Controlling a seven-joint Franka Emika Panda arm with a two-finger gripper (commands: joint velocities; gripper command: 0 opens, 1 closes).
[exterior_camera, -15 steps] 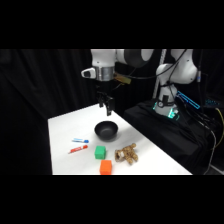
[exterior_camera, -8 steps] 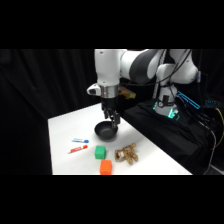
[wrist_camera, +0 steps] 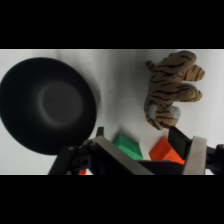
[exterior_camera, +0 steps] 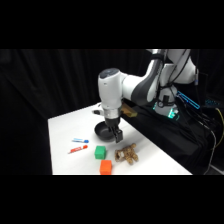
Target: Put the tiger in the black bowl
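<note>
The tiger (exterior_camera: 126, 154), a tan toy with dark stripes, lies on the white table (exterior_camera: 65, 127) near its front edge. In the wrist view the tiger (wrist_camera: 172, 87) is at the upper right. The black bowl (exterior_camera: 102, 132) stands just behind and left of it, and the bowl (wrist_camera: 47, 105) is empty in the wrist view. My gripper (exterior_camera: 116, 136) hangs low over the bowl's right rim, between bowl and tiger. The gripper (wrist_camera: 147, 155) is open and holds nothing. One of its fingers (wrist_camera: 192, 152) shows just below the tiger.
A green block (exterior_camera: 100, 152) and an orange block (exterior_camera: 105, 167) sit left of the tiger; between the fingers the wrist view shows the green block (wrist_camera: 127, 146) and orange block (wrist_camera: 165, 150). A red object (exterior_camera: 77, 149) and a blue one (exterior_camera: 80, 140) lie further left. Dark equipment stands right of the table.
The arm has swung forward and down, from above and behind the bowl to low beside its right rim, closer to the tiger. The objects have not moved.
</note>
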